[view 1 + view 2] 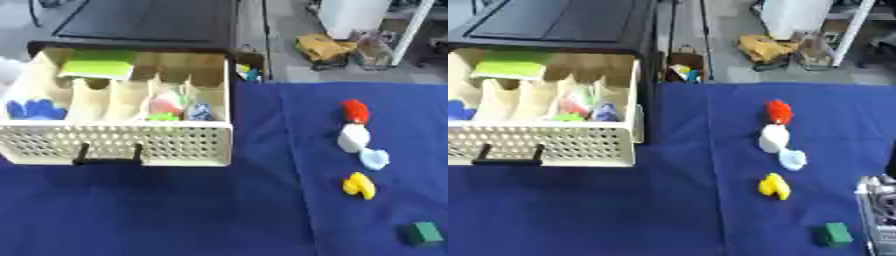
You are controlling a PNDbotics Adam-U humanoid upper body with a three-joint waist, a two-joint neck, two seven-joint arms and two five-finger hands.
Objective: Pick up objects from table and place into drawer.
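A cream perforated drawer (114, 142) stands pulled open at the left, with a black handle on its front. Its compartments hold a green flat thing (98, 67), a blue thing (35, 109) and a few small coloured pieces (171, 106). On the blue cloth to the right lie a red piece (354, 110), a white piece (353, 137), a pale blue piece (374, 158), a yellow piece (359, 185) and a green block (423, 233), in a loose line running toward me. A grey-silver part of my right hand (878, 210) shows at the right edge, beside the green block. My left hand is out of sight.
The black cabinet (149, 20) that carries the drawer fills the far left. Small coloured things (248, 72) sit just behind the table's far edge. Beyond it on the floor are a yellow bundle (322, 47) and white posts. Blue cloth (175, 215) stretches in front of the drawer.
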